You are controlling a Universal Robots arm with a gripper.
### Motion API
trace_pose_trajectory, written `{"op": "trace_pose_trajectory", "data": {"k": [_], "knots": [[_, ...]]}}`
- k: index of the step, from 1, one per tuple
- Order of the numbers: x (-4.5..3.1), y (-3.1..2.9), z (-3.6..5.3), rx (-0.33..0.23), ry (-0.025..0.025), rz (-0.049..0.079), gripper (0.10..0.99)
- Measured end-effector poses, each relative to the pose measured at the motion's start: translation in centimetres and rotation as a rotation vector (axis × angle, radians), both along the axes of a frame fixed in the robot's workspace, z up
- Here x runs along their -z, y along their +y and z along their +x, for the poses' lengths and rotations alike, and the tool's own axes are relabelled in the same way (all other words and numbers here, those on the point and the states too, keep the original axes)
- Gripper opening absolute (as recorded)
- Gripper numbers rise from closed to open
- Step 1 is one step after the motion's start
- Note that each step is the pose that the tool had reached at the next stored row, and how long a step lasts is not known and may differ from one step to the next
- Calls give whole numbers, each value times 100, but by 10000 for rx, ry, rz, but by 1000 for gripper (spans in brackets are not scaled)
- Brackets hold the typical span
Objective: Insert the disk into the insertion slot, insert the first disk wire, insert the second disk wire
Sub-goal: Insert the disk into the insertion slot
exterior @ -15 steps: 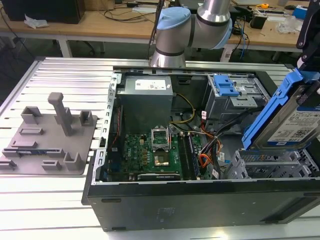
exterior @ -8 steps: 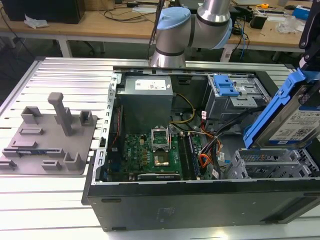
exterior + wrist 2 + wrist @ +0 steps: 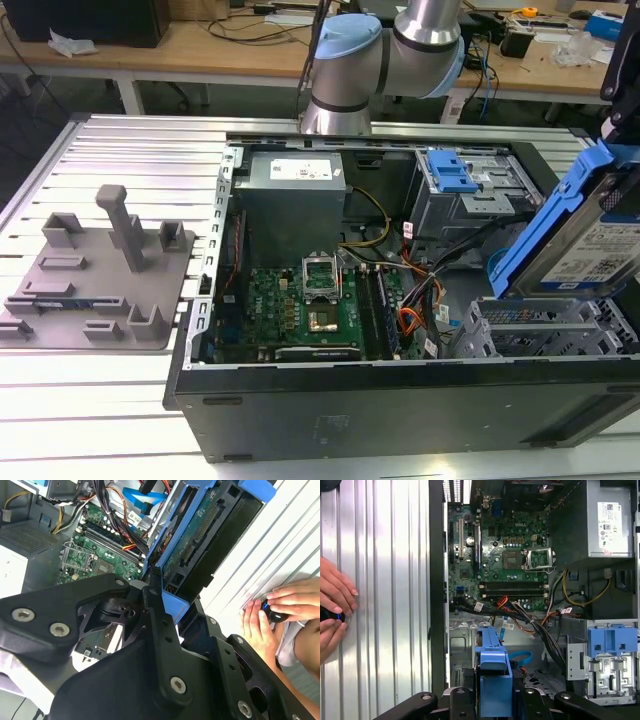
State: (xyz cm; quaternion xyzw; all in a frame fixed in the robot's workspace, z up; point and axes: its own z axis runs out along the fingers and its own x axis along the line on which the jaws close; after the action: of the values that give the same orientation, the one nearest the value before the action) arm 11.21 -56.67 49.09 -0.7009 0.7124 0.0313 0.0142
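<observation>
The disk [image 3: 592,248], silver-grey with a white-and-blue label in a bright blue carrier [image 3: 540,232], hangs tilted over the open computer case at the exterior view's right. It sits just above the insertion slot [image 3: 530,328], a low bay in the grey perforated cage. My gripper [image 3: 495,700] is shut on the disk, with the carrier's blue edge [image 3: 494,677] clamped between the black fingers [image 3: 422,705]. In the second wrist view the disk's underside [image 3: 200,545] reaches away from the gripper [image 3: 167,607] toward the case. Loose orange and black disk wires [image 3: 420,300] lie beside the cage.
A taller blue-latched cage [image 3: 455,180] stands behind the slot. The motherboard [image 3: 310,300] and power supply [image 3: 295,175] fill the case's middle. A grey fixture [image 3: 100,270] lies on the ribbed table at the exterior view's left. A person's hands [image 3: 332,610] rest on the table beside the case.
</observation>
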Motion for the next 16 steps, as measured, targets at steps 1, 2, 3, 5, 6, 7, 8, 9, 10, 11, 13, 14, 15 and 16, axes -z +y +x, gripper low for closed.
{"op": "trace_pose_trajectory", "data": {"k": [1, 2, 3, 5, 6, 7, 8, 9, 10, 11, 13, 14, 15, 16], "knots": [[3, 0, 2, 0, -1, -6, 365], [7, 0, 5, -1, 0, -11, 365], [13, 0, 11, -1, 0, -14, 365], [22, 0, 22, -1, 0, -16, 365], [28, 0, 28, -1, 0, -16, 365], [37, 2, 37, -1, 0, -17, 365], [46, 5, 42, -1, 0, -18, 365], [52, 9, 42, 0, 0, -19, 365], [59, 12, 42, 0, 0, -20, 365], [65, 12, 42, 0, 0, -18, 365], [66, 12, 43, -1, 0, -19, 365], [65, 12, 43, -1, -1, -21, 365], [65, 12, 43, -1, 0, -21, 365], [65, 12, 43, -1, 0, -20, 365]]}}
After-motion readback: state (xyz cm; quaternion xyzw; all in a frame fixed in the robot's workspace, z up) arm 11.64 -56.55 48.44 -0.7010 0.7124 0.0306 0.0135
